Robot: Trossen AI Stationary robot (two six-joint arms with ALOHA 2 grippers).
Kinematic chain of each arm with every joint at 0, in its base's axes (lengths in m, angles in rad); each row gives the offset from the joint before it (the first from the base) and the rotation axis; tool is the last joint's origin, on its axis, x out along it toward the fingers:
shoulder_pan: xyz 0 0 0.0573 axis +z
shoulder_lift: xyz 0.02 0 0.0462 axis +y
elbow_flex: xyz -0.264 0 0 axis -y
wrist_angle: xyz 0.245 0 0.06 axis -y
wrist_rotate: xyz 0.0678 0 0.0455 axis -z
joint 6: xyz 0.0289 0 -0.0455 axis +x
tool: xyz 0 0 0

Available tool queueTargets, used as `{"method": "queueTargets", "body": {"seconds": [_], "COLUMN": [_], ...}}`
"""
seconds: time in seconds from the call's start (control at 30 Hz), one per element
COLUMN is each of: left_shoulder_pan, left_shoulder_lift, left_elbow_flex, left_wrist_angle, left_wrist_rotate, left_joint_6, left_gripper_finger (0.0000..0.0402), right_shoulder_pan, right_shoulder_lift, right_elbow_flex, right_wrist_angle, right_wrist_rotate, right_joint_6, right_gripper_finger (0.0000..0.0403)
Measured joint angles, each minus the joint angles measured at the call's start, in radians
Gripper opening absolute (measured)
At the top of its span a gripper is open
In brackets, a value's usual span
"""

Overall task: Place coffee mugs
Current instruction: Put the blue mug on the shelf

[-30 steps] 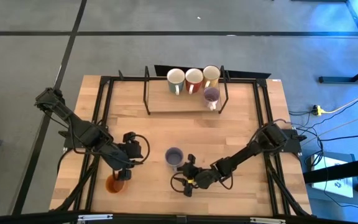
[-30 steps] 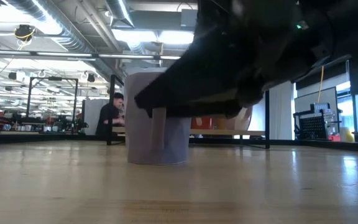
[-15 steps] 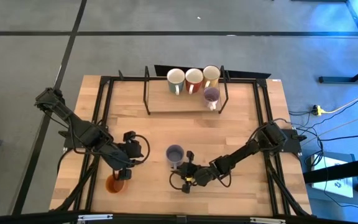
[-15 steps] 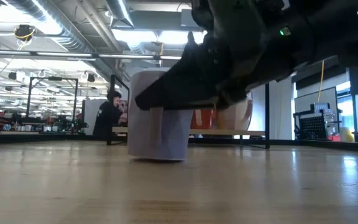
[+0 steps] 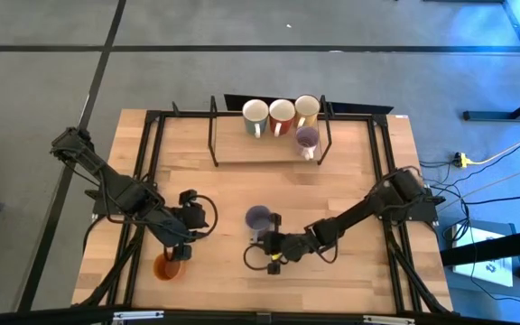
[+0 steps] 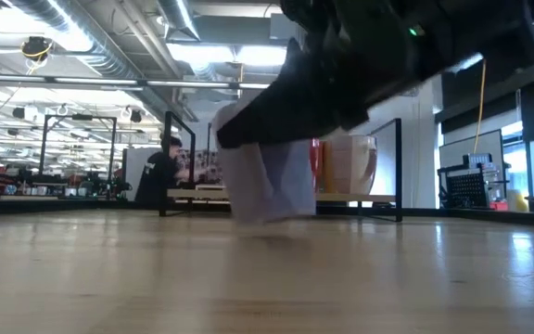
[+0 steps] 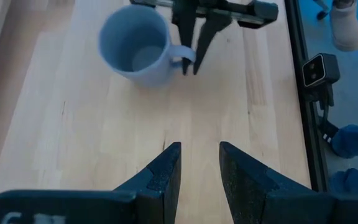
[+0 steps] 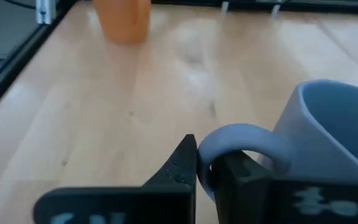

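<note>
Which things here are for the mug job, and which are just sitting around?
For the job:
- lavender ceramic mug, handle pinched by the right pincer
- orange ceramic mug under the left pincer
- four mugs on the black wire rack

Just there:
- pale wooden table
- person in the background

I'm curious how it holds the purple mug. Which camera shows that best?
The right wrist view: the right gripper pinches the purple mug's handle. Left wrist shows it farther off, high view tiny, low view mostly hidden.

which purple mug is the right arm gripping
The lavender mug at mid-table; the right gripper pinches its handle. The other purple mug stands untouched in the rack.
</note>
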Motion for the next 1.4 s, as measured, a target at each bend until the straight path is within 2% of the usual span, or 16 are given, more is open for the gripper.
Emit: {"method": "queueTargets", "body": {"seconds": [0.23, 0.53, 0.7, 0.97, 1.4], "left_shoulder_pan": [0.030, 0.112, 0.165, 0.207, 0.206], "left_shoulder_lift": [-0.043, -0.207, -0.278, -0.306, -0.305], "left_elbow_flex": [0.000, 0.000, 0.000, 0.001, 0.001], "left_wrist_angle": [-0.003, -0.045, -0.048, -0.049, -0.037], "left_wrist_rotate": [-0.004, -0.008, -0.022, -0.028, -0.053], "left_joint_6": [-0.014, 0.163, 0.237, 0.243, 0.243], "left_gripper_finger": [0.0103, 0.0103, 0.0103, 0.0103, 0.0103], "right_shoulder_pan": [-0.085, -0.266, -0.365, -0.493, -0.586], "right_shoulder_lift": [-0.127, -0.278, -0.285, -0.280, -0.281], "right_elbow_flex": [-0.024, -0.154, -0.167, -0.166, -0.217], "right_wrist_angle": [-0.085, -0.037, -0.042, -0.011, -0.016], "right_wrist_rotate": [-0.018, -0.055, -0.113, -0.166, -0.220], "right_joint_6": [-0.083, -0.105, -0.127, -0.184, -0.183], "right_gripper_finger": [0.0007, 0.0007, 0.0007, 0.0007, 0.0007]}}
